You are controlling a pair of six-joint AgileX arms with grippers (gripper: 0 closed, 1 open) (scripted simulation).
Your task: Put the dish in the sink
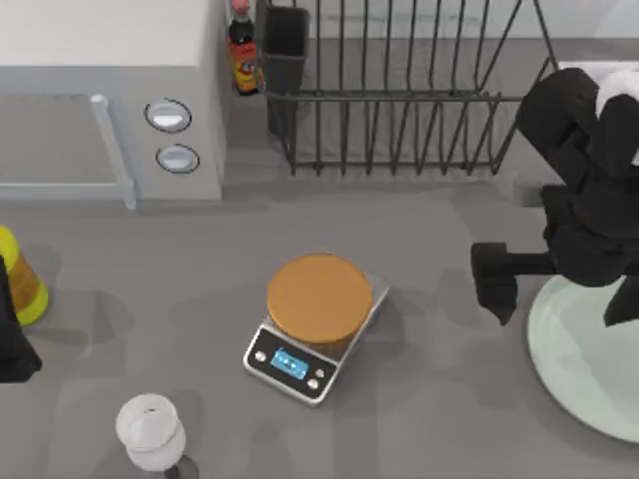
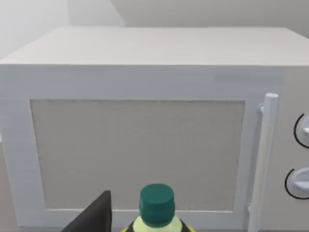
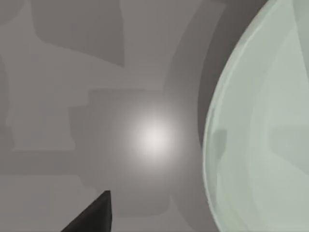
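Observation:
The dish (image 1: 589, 374) is a large pale mint-green plate lying flat on the table at the right edge; its rim also curves through the right wrist view (image 3: 260, 125). My right gripper (image 1: 557, 294) hovers over the dish's left rim, open, one dark finger (image 1: 494, 284) out over bare table and the other over the plate. Nothing is held between them. A pale strip of the sink (image 1: 577, 68) shows at the back right, mostly hidden behind my right arm. My left gripper (image 1: 10, 344) is parked at the table's far left edge.
A kitchen scale (image 1: 315, 324) with an orange-brown disc sits mid-table. A black wire dish rack (image 1: 399, 90) stands at the back, a white microwave (image 1: 110, 100) at the back left. Also present: a sauce bottle (image 1: 243, 50), a yellow bottle (image 1: 20, 279), a glass (image 1: 150, 431).

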